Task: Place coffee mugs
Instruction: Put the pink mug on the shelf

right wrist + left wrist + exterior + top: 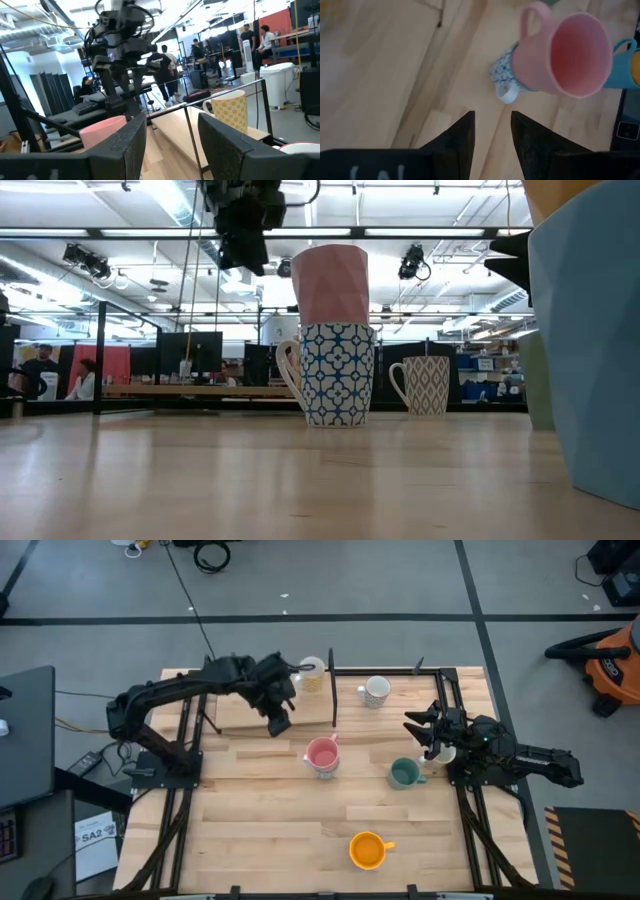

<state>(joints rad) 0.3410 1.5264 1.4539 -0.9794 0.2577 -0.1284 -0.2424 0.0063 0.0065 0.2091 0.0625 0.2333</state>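
A pink mug (pixel 322 753) stands stacked in a blue-patterned white mug (pixel 338 375) at the table's middle. My left gripper (pixel 279 722) hangs open above the table, left of and a little beyond that stack, pointing slantwise down with nothing between its fingers (pixel 465 131). My right gripper (pixel 428 732) rests open at the right edge, pointing about level. A grey-patterned white mug (pixel 376 690) and a yellow-patterned mug (pixel 312 672) stand at the far edge. A dark green mug (pixel 404 773) stands right of the stack, and an orange mug (pixel 367 850) stands near the front.
A black upright post (pixel 333 690) and frame rails stand at the far edge between the two far mugs. A white mug rim (pixel 444 753) shows right under my right gripper. In the low view a light blue mug wall (pixel 590 350) fills the right side. People stand beyond the table.
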